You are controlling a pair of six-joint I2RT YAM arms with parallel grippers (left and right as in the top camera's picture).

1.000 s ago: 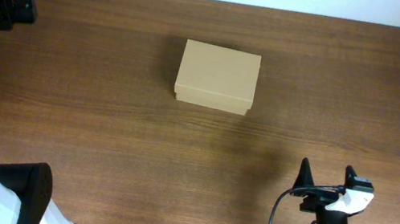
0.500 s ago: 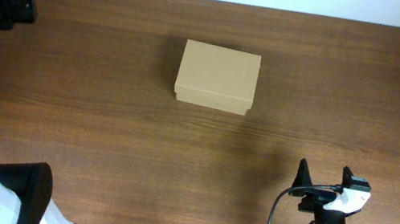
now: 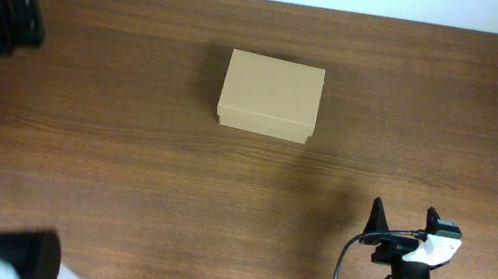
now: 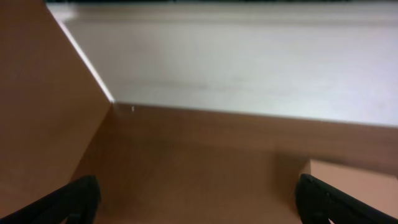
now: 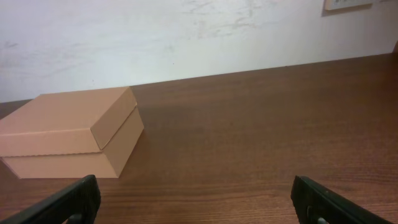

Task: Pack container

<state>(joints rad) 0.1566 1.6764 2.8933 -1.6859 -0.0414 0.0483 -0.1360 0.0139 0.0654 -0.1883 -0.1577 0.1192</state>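
The container (image 3: 270,96), a plain tan-brown cardboard box (flap lid closed), sat toward 12 o'clock on the brown wooden table (image 3: 122,169); the left gripper (image 4: 198,186) at 10 o'clock and the right gripper (image 3: 406,214) at 5 o'clock both gaped.

1. No writing, label or number can be read in any view.
2. The box (image 3: 270,96) — plain tan cardboard on each face that shows.
3. The plate (image 5: 347,4) on the wall — too small to show any print.
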